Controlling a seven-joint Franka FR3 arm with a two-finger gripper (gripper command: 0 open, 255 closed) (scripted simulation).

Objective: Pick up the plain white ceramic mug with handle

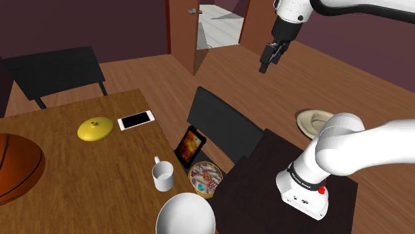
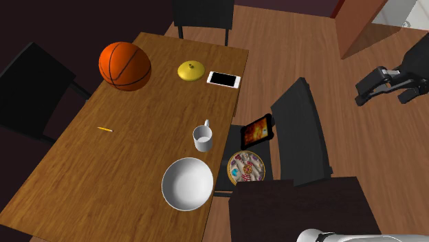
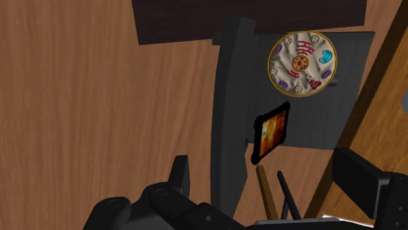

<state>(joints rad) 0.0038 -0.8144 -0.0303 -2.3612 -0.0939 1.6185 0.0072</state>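
The white mug [image 1: 163, 177] stands upright near the table's edge, its handle turned toward the far end of the wooden table [image 1: 73, 156]. From the second exterior view the mug [image 2: 203, 138] sits between a big white bowl [image 2: 187, 183] and a phone [image 2: 223, 79]. My black gripper [image 1: 268, 61] hangs high over the floor, beyond the dark chair [image 1: 226, 126] and well away from the mug. It appears at the second exterior view's right edge [image 2: 381, 93]. In the wrist view the gripper [image 3: 268, 176] is open with nothing between its fingers.
A patterned round plate [image 1: 206, 178] and an orange-lit tablet [image 1: 189, 145] rest on the chair seat beside the table. On the table lie a yellow lid [image 1: 95, 128], a basketball [image 1: 16, 166] and the bowl [image 1: 186, 214]. A beige dish [image 1: 312, 121] lies on the floor.
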